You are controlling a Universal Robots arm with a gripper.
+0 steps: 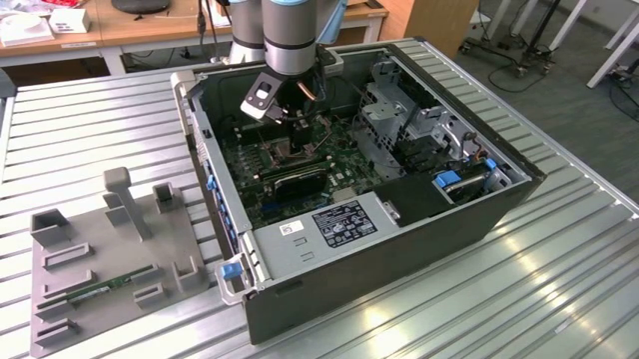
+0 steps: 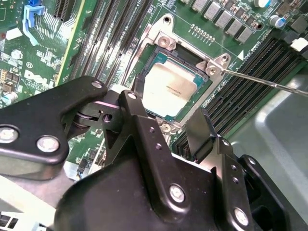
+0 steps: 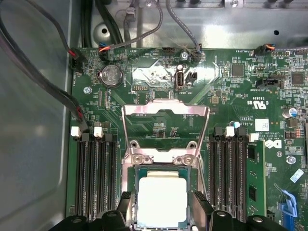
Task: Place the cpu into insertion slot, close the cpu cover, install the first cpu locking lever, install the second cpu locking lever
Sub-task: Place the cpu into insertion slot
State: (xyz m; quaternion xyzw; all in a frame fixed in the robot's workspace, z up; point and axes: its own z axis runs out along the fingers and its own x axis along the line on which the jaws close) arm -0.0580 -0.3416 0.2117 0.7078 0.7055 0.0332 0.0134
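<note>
The pincer (image 3: 162, 196) is hanging spread inside the computer case (image 1: 399, 247) on the counter (image 1: 90, 134), its fingers (image 2: 136, 94) flanking the cpu (image 2: 171, 89), which is lying flat in the insertion slot (image 3: 163, 156). The cpu cover (image 3: 166, 109) is standing flipped open beyond it.

A ribbed metal counter (image 1: 90, 127) carries an open computer case (image 1: 399, 247) mid-frame and a grey fixture plate (image 1: 110, 254) at lower left.

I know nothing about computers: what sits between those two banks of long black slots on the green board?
In the first wrist view: the insertion slot holding the cpu, with its cpu cover swung open.
</note>
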